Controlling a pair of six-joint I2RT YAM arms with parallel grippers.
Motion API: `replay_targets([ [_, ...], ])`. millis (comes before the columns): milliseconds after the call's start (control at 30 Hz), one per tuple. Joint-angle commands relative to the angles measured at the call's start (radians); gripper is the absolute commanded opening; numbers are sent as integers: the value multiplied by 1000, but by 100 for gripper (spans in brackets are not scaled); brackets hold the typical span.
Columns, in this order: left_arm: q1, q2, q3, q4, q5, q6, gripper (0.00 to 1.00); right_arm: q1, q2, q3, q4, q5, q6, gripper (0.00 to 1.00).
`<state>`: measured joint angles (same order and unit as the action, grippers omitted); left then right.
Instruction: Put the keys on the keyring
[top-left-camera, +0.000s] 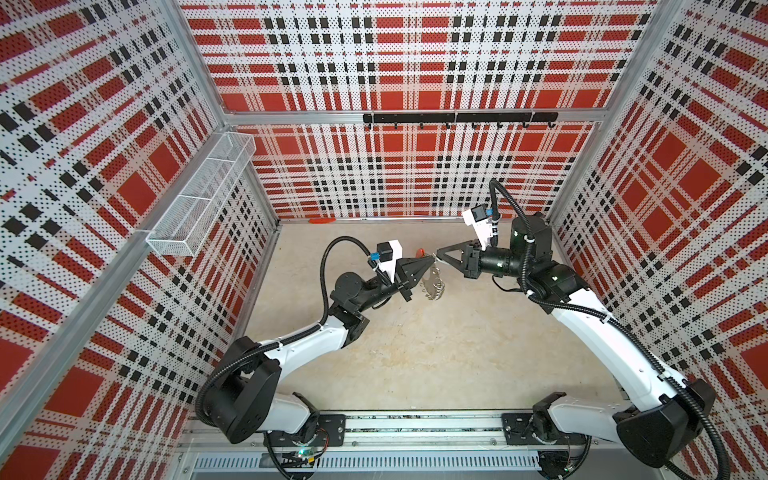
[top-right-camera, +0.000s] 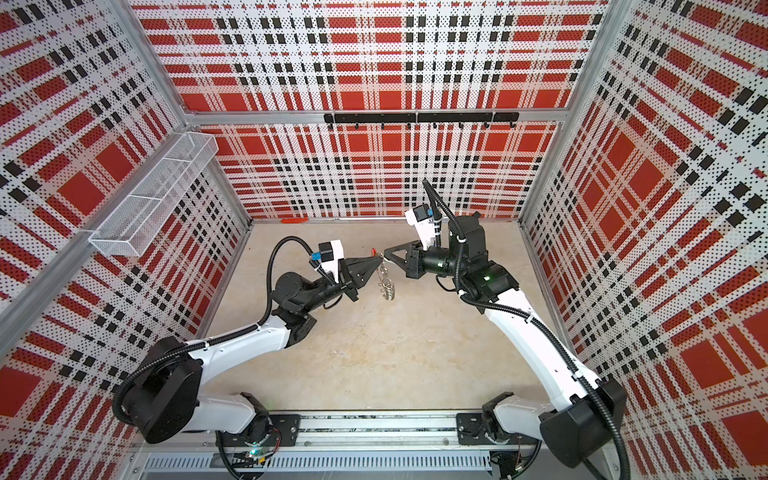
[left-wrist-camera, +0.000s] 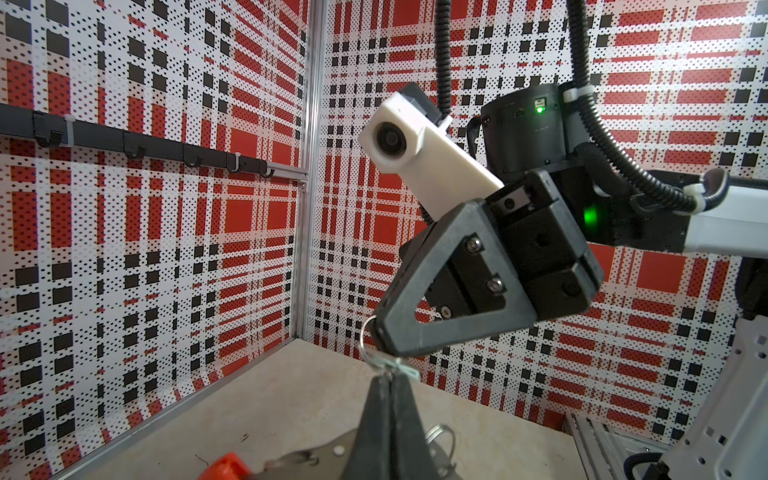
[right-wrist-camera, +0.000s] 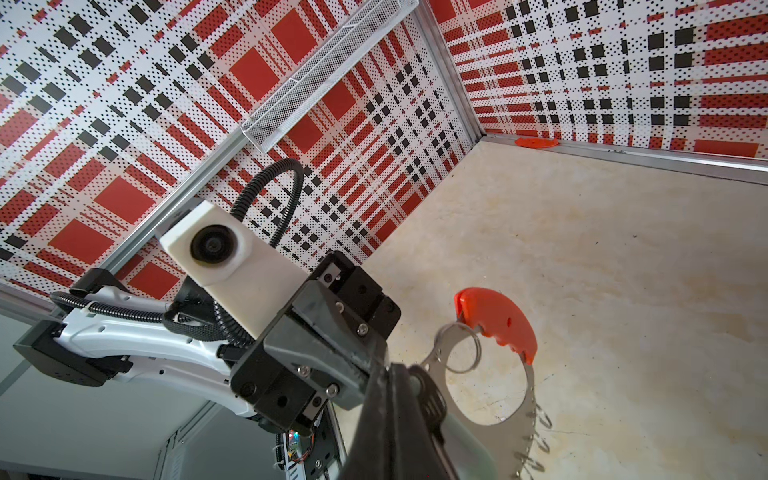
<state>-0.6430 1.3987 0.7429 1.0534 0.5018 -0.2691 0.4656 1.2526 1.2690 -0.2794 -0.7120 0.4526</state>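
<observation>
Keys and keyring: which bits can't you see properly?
- keys: both top views, too tiny, lost between left hand and right hand tips.
- keyring: left wrist view, cut off by bottom edge, partly behind left hand's fingers.
- Whether keys are threaded on: cannot tell anywhere.

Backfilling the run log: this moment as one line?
left end effector shut, keyring hanging from it | right end effector shut, tip-to-tip with left | both mid-air | keys: pale tag seemingly at tips
</observation>
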Motion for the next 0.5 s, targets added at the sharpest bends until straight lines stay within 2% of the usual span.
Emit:
replay_targets([
  [0, -4, -9, 30, 54, 9, 4, 0, 15, 3, 12, -19, 0, -24, 0],
  [333, -1, -6, 25, 54, 7, 1, 0, 15, -50, 0, -13, 44, -38, 0],
  [467, 0, -6, 24, 54, 6, -1, 0, 15, -37, 0, -21, 23, -37, 0],
])
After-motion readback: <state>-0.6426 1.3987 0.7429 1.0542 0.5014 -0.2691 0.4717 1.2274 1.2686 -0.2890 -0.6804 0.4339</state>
